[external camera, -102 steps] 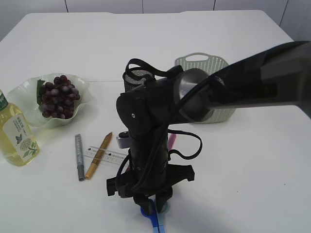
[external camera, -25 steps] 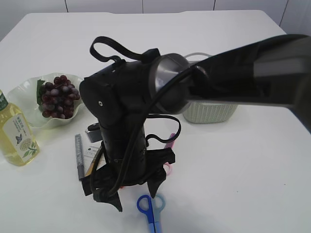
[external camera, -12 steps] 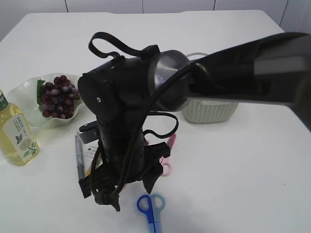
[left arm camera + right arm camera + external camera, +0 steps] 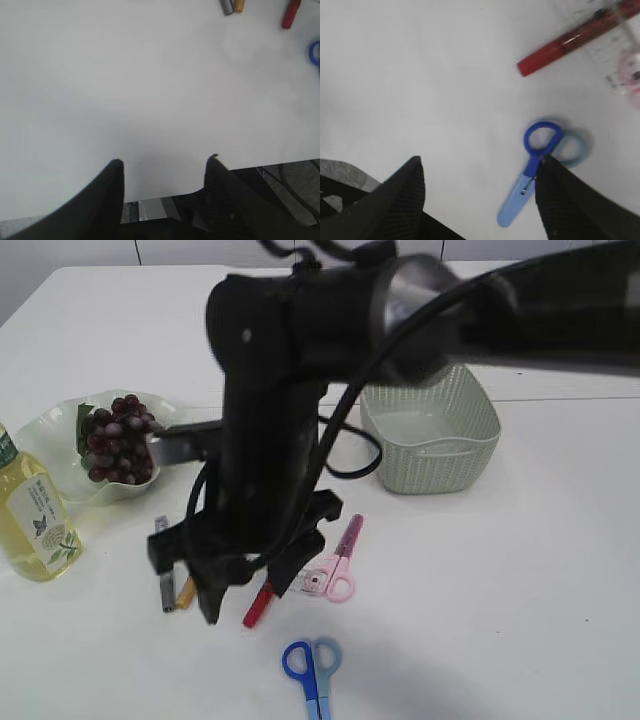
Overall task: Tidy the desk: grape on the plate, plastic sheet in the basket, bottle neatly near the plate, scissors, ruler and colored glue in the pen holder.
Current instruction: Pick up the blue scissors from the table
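My right gripper (image 4: 248, 595) (image 4: 480, 165) hangs open over the table with nothing between its fingers. Blue scissors (image 4: 315, 675) (image 4: 540, 150) lie flat beside its right finger. A red glue pen (image 4: 258, 608) (image 4: 570, 42) lies across the clear ruler (image 4: 612, 60), beside pink scissors (image 4: 340, 560). Silver (image 4: 167, 590) and gold (image 4: 186, 590) pens lie to the left. The grape bunch (image 4: 120, 440) sits on the wavy plate (image 4: 50, 435), with the bottle (image 4: 35, 515) upright in front of it. My left gripper (image 4: 165, 162) is open over bare table. The pen holder and the plastic sheet are hidden.
The pale green basket (image 4: 430, 430) stands at the back right with nothing showing inside. The right arm (image 4: 300, 360) covers the table's middle. The table's front edge (image 4: 280, 162) runs just by the left gripper's fingers.
The right arm has risen and swung back and left. It has uncovered the red glue pen and the basket's front and now hides the pen holder. The right gripper has opened; the left stays open.
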You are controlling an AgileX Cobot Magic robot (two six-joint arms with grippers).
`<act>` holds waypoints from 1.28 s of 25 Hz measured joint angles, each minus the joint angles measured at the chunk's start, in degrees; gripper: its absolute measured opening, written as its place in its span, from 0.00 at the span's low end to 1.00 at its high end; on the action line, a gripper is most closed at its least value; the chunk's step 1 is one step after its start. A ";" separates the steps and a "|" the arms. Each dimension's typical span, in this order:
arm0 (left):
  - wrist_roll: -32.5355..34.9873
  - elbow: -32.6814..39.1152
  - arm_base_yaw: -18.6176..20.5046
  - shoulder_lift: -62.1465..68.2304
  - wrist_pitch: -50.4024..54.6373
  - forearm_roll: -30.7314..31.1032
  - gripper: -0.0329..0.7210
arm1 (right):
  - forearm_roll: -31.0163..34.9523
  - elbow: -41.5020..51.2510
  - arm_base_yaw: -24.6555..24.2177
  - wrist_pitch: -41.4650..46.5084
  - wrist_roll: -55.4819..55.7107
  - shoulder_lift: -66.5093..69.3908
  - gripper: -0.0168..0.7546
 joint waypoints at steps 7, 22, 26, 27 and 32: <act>-0.04 0.00 0.00 0.00 0.00 0.00 0.55 | -7.76 0.13 -8.11 0.12 5.55 -5.00 0.68; -0.04 0.00 0.00 0.00 0.00 0.00 0.55 | -2.08 11.22 -8.39 0.27 2.52 -5.88 0.68; -0.04 0.00 0.00 0.00 0.00 0.00 0.55 | -2.45 12.31 -8.39 -1.71 2.30 -5.88 0.68; -0.04 0.00 0.00 0.00 0.00 0.00 0.55 | -2.44 12.42 -8.39 -2.16 2.30 -5.88 0.68; -0.13 0.00 0.00 0.00 0.00 0.00 0.55 | -2.42 12.42 -8.39 -2.85 3.45 -4.36 0.68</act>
